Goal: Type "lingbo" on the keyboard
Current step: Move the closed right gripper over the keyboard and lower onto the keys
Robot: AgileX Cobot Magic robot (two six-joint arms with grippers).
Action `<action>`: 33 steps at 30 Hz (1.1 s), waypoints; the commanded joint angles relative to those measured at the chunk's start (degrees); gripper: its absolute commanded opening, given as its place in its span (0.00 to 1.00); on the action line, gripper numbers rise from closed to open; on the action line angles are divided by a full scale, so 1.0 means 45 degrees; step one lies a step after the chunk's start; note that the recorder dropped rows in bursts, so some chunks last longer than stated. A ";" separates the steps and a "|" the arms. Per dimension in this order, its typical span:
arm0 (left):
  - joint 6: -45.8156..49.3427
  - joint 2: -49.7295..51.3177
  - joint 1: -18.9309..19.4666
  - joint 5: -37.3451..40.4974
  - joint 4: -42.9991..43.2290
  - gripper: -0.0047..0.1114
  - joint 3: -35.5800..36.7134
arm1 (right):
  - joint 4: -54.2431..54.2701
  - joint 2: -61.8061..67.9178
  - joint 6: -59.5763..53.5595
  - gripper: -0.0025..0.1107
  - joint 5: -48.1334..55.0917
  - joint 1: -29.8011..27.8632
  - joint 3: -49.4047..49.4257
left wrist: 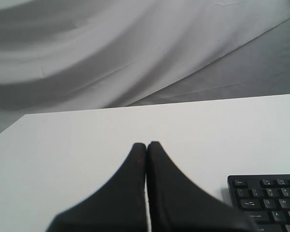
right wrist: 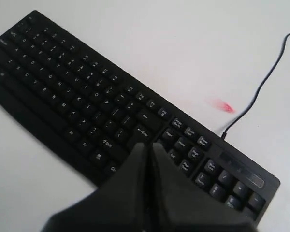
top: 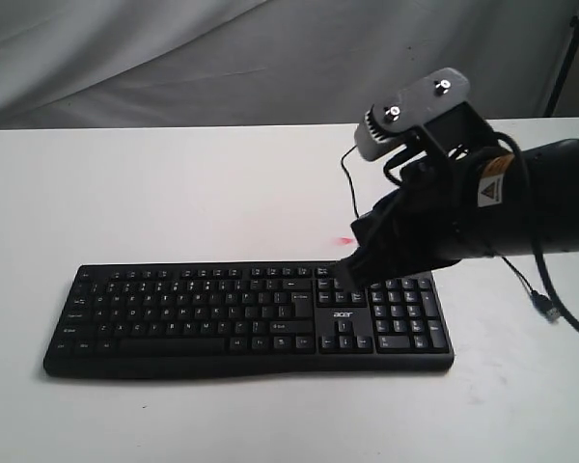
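Observation:
The wide black keyboard (top: 241, 313) lies near the front of the white table, its acer logo right of the letter keys. My right gripper (top: 349, 275) is shut and empty, its tips hovering over the block of keys between the letters and the number pad. In the right wrist view the keyboard (right wrist: 77, 96) runs diagonally and the shut gripper (right wrist: 150, 147) hangs over the keys beside Enter. My left gripper (left wrist: 147, 145) is shut and empty over bare table, with a corner of the keyboard (left wrist: 268, 198) to its side. The left arm is out of the exterior view.
A thin black cable (top: 350, 188) runs from the keyboard's back edge toward the rear of the table. A small pink smear (top: 344, 240) marks the table behind the keyboard. A loose USB plug (top: 548, 307) hangs by the right arm. Grey cloth (top: 222, 58) backs the table.

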 commanded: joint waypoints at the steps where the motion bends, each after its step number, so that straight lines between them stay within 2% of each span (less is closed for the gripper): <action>1: -0.0035 0.0040 -0.0049 -0.0054 -0.0007 0.05 0.0065 | 0.0056 0.0254 -0.0607 0.02 -0.0273 0.0818 -0.0091; 11: -0.0035 0.0040 -0.0049 -0.0054 -0.0007 0.05 0.0065 | 0.0651 0.2597 -0.1572 0.02 -0.2958 0.2283 -0.0091; 14: -0.0035 0.0040 -0.0049 -0.0054 -0.0007 0.05 0.0065 | 0.0651 0.3272 -0.1610 0.02 -0.3822 0.2422 -0.0223; 20: -0.0035 0.0040 -0.0049 -0.0054 -0.0007 0.05 0.0065 | 0.0009 0.5094 -0.2136 0.02 -0.3816 0.2679 -0.1826; 33: -0.0035 0.0040 -0.0049 -0.0054 -0.0007 0.05 0.0065 | -0.0098 0.7249 -0.2554 0.02 -0.6606 0.2808 -0.1859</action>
